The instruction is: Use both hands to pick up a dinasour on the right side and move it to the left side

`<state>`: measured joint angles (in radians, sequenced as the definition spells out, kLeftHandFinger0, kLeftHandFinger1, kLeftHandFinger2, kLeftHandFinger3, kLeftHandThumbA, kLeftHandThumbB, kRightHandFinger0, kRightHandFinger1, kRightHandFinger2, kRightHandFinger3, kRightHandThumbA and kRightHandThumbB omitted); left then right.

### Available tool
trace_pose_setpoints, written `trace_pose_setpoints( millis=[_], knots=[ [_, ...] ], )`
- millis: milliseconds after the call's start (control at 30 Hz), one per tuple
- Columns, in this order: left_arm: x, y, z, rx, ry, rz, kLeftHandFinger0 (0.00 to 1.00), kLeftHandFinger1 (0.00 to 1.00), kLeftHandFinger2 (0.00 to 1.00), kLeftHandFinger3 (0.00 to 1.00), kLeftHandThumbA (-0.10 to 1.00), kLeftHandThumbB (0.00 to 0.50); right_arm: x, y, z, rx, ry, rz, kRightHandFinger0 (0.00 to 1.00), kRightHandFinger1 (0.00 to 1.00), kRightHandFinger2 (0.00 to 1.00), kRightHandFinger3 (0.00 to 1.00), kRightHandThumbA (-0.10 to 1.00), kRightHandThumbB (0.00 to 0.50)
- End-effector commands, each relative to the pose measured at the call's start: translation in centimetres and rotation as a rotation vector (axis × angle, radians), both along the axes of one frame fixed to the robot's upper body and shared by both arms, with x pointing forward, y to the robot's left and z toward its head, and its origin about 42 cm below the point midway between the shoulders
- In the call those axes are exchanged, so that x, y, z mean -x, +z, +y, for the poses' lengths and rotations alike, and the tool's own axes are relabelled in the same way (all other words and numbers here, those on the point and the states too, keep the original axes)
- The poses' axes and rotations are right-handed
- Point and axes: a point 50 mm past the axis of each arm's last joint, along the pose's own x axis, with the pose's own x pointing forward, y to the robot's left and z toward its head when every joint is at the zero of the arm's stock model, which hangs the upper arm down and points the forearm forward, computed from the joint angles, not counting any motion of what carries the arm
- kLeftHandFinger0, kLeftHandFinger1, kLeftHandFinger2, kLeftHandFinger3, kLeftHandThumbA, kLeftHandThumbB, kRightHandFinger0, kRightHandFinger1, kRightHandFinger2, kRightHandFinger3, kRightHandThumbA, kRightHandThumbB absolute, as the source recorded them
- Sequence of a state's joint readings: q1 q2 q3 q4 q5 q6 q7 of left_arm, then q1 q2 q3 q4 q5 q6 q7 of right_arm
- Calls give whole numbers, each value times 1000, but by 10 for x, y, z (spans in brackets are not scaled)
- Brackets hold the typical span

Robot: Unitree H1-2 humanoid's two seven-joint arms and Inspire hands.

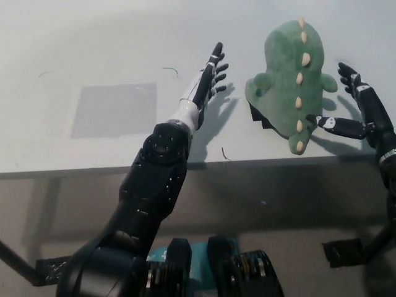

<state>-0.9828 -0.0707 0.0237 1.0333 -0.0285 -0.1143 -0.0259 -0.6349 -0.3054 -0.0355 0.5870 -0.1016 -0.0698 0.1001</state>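
Note:
A green plush dinosaur (pixel 289 77) with a row of cream spikes lies on the right part of the pale table (pixel 111 43), its tail end near the front edge. My left hand (pixel 209 79) is open, fingers spread, a short gap to the left of the toy. My right hand (pixel 356 108) is open just right of the dinosaur. One right fingertip (pixel 319 120) is at the toy's lower flank; the others are spread beside its right side. Neither hand holds the toy.
A light grey square patch (pixel 114 109) marks the table's left side. The table's front edge (pixel 185 166) runs across the picture below the hands. A dark table foot (pixel 344 252) stands on the floor at lower right.

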Motion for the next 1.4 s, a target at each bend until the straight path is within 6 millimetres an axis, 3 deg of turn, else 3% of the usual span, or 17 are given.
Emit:
trace_pose_setpoints(
  millis=[0, 67, 200, 233, 300, 333, 500, 667, 733, 867, 1033, 1100, 1233, 1267, 1333, 1367],
  knots=[
    [-6, 24, -6, 51, -56, -44, 1000, 1000, 1000, 1000, 1000, 311, -20, 24, -20, -2, -47, -79, 1000, 1000, 1000, 1000, 1000, 86],
    [-6, 21, -7, 47, -60, -36, 1000, 1000, 1000, 1000, 1000, 310, -22, 14, -25, -15, -56, -34, 1000, 1000, 1000, 1000, 1000, 89],
    [-5, 10, -6, 24, -55, 3, 1000, 1000, 1000, 1000, 1000, 322, -23, -5, -24, -24, -72, 7, 1000, 1000, 1000, 1000, 1000, 40],
    [-4, 3, -6, 8, -49, 30, 1000, 1000, 1000, 1000, 1000, 324, -20, -14, -22, -32, -79, 28, 1000, 1000, 1000, 1000, 1000, 51],
    [-4, 2, -6, 7, -49, 33, 1000, 1000, 1000, 1000, 1000, 324, -21, -15, -22, -33, -79, 28, 1000, 1000, 1000, 1000, 1000, 50],
    [-3, -3, -7, 4, -53, 54, 1000, 1000, 1000, 1000, 1000, 325, -19, -19, -20, -32, -77, 34, 1000, 1000, 1000, 1000, 1000, 24],
    [3, -19, -15, -36, -85, 110, 1000, 1000, 1000, 1000, 1000, 331, -16, -27, -12, -53, -65, 35, 1000, 1000, 1000, 1000, 1000, 62],
    [14, -29, -45, -40, -137, 170, 1000, 1000, 1000, 1000, 1000, 399, -7, -34, -1, -70, -43, 36, 1000, 1000, 1000, 1000, 1000, 88],
    [16, -26, -54, -36, -143, 166, 1000, 1000, 1000, 1000, 1000, 411, -8, -31, 7, -87, -29, 40, 1000, 1000, 1000, 1000, 1000, 111],
    [16, -22, -62, -5, -143, 174, 1000, 1000, 1000, 1000, 1000, 440, -11, -26, 21, -141, -4, 51, 1000, 1000, 1000, 1000, 1000, 107],
    [16, -15, -74, 53, -122, 183, 1000, 1000, 1000, 1000, 1000, 427, -19, -13, 52, -228, 25, 35, 1000, 1000, 1000, 1000, 1000, 109],
    [16, -14, -74, 55, -120, 182, 1000, 1000, 1000, 1000, 1000, 426, -20, -12, 53, -229, 25, 34, 1000, 1000, 1000, 1000, 1000, 109],
    [21, -13, -90, 85, -122, 202, 1000, 1000, 1000, 1000, 1000, 394, -19, -10, 70, -276, 29, 40, 1000, 1000, 1000, 1000, 1000, 115],
    [25, -13, -98, 96, -117, 200, 1000, 1000, 1000, 1000, 1000, 350, -16, -11, 76, -277, 32, 40, 1000, 1000, 1000, 1000, 1000, 91],
    [28, -12, -106, 100, -113, 199, 1000, 1000, 1000, 1000, 1000, 336, -13, -12, 81, -282, 39, 40, 1000, 1000, 1000, 1000, 1000, 85],
    [29, -10, -110, 75, -127, 194, 1000, 1000, 1000, 1000, 1000, 375, -12, -10, 86, -281, 41, 32, 1000, 1000, 1000, 1000, 1000, 94]
  ],
)
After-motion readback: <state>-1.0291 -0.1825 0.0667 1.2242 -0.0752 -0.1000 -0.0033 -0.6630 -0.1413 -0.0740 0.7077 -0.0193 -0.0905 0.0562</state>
